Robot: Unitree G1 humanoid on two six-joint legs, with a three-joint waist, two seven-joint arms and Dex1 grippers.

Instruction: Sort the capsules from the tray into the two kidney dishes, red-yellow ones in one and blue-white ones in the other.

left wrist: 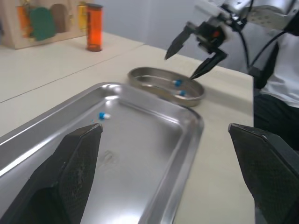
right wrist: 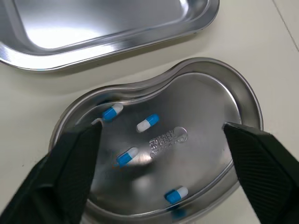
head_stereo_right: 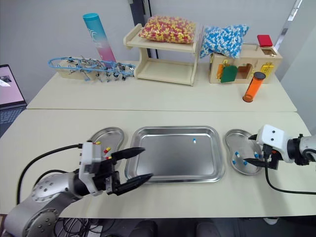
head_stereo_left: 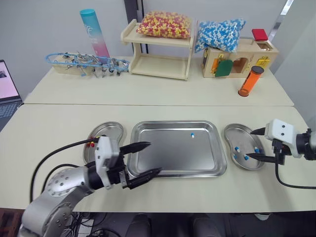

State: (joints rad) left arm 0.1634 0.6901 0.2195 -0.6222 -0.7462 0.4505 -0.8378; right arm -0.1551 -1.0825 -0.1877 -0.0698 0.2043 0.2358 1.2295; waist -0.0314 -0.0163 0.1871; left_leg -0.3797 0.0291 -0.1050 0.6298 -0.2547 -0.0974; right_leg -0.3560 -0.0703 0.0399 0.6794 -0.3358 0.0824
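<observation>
In the left eye view, the left claw (head_stereo_left: 153, 158) is hovering over the near left corner of the tray (head_stereo_left: 168, 150). Its two black fingers are spread wide and are gripping nothing. One blue-white capsule (head_stereo_left: 192, 135) is lying alone on the tray floor, toward the far right. The left kidney dish (head_stereo_left: 111, 129) is sitting just beside the tray's left edge, with a few red-yellow capsules (head_stereo_left: 92, 144) showing at its left side. The right kidney dish (head_stereo_left: 233, 132) is sitting just beside the tray's right edge. The right claw (head_stereo_left: 249, 144) is hanging over that dish, parted wide and empty.

In the right eye view, a wooden shelf (head_stereo_right: 165, 64) at the back of the desk (head_stereo_right: 49, 128) is carrying a bag of red-yellow pills (head_stereo_right: 168, 28). A bag of blue-white pills (head_stereo_right: 224, 40) is resting on a wooden box (head_stereo_right: 244, 66). A teal-and-pink tube (head_stereo_right: 96, 34) is bearing a white mark that cannot be read.

In the left wrist view, the lone capsule is lying on the tray. Beyond the tray's rim, the right claw is gaping above its dish.

In the right wrist view, several blue-white capsules (right wrist: 147, 122) are lying scattered in the right kidney dish. A stamped mark (right wrist: 166, 137) at its centre is too small to read.
</observation>
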